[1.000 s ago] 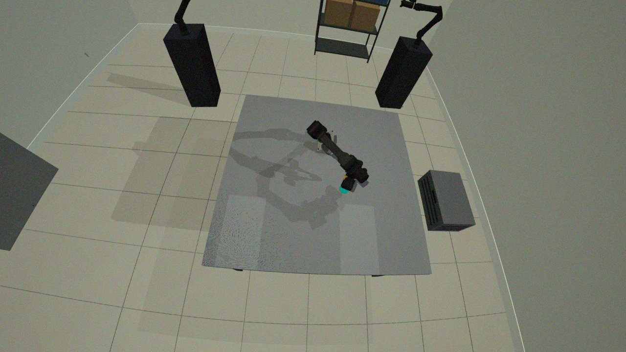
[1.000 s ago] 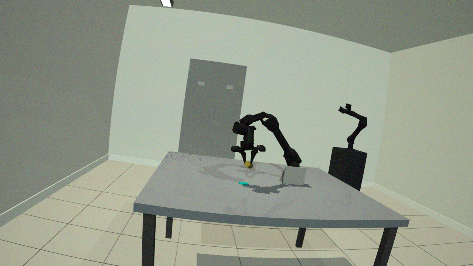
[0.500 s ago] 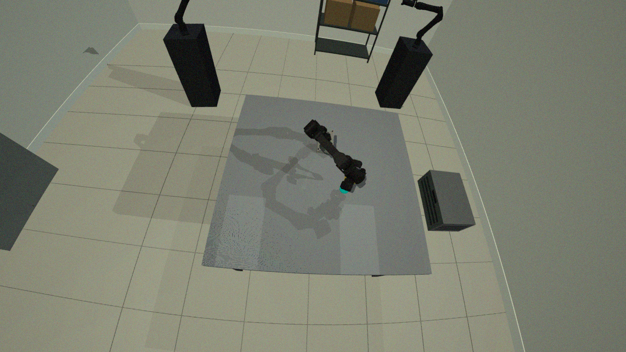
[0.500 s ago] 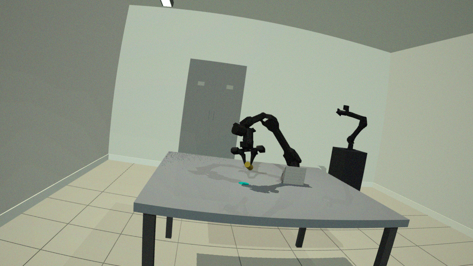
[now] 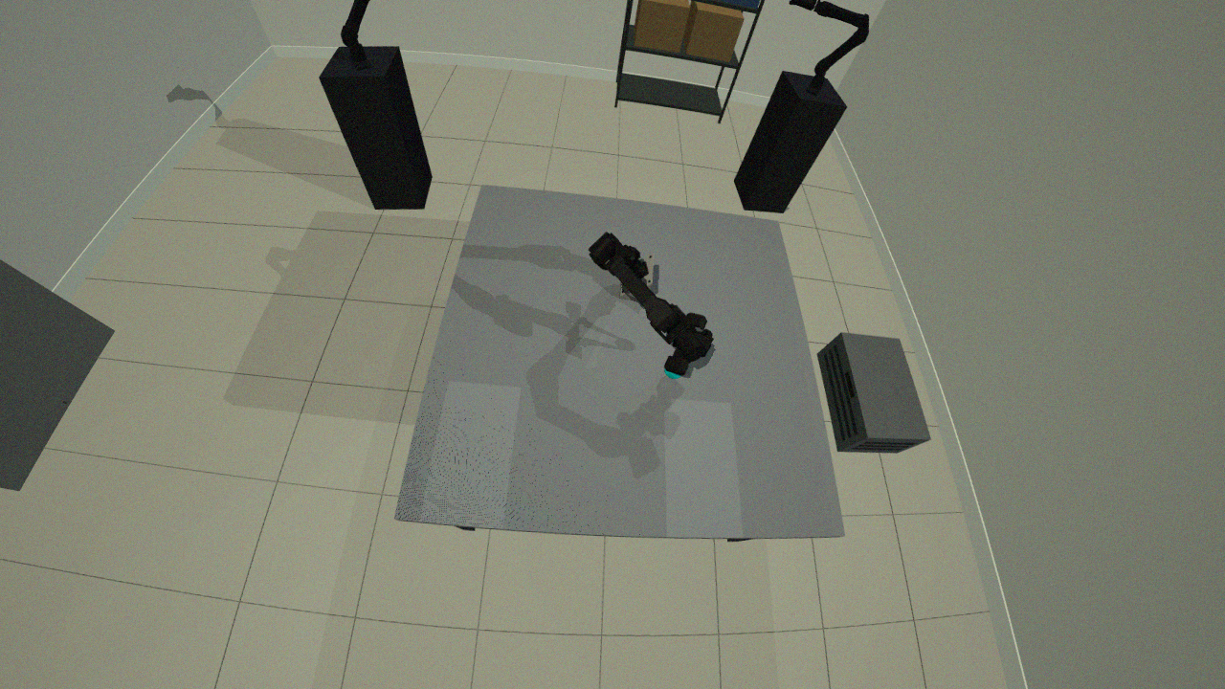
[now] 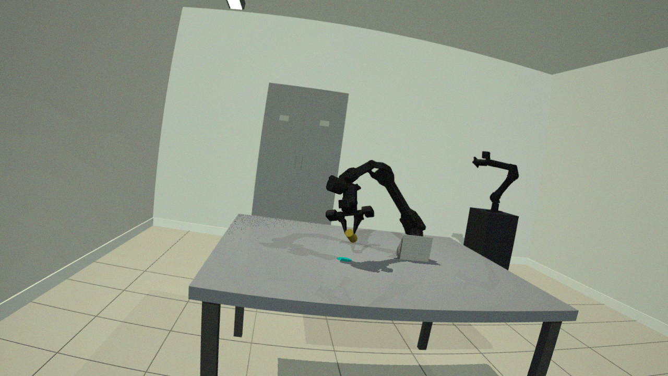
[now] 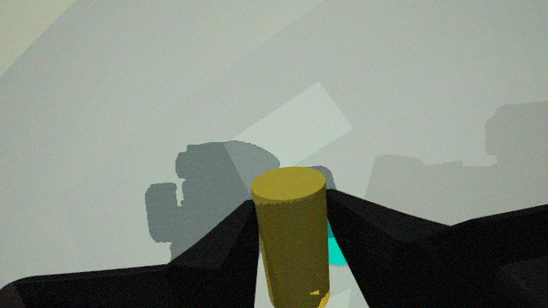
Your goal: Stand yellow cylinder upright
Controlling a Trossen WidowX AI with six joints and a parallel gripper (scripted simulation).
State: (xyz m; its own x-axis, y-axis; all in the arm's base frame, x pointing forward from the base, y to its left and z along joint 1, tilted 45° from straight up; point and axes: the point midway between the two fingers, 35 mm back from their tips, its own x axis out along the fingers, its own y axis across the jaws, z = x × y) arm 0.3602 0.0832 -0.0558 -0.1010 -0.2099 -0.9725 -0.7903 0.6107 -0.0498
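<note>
The yellow tall cylinder (image 6: pixel 352 237) (image 7: pixel 293 244) is held tilted above the table, one end higher and toward the exterior camera. My gripper (image 6: pixel 350 233) (image 7: pixel 290 204) is shut on it, with a finger on each side. In the top view the arm hides the cylinder and the fingers. The cyan circle (image 5: pixel 673 374) (image 6: pixel 343 259) (image 7: pixel 337 254) is flat on the table. It is partly hidden by the arm in the top view, and by the cylinder and a finger in the wrist view. In the exterior view it shows whole, lower in the picture than the cylinder.
The grey table (image 5: pixel 590 488) (image 6: pixel 280 280) carries the arm's base and shadows of the arm. A light grey block (image 6: pixel 415 248) stands beside the base in the exterior view. Black pedestals (image 5: pixel 376 128) (image 5: pixel 788 141) with other arms and a dark cabinet (image 5: pixel 878 385) stand off the table.
</note>
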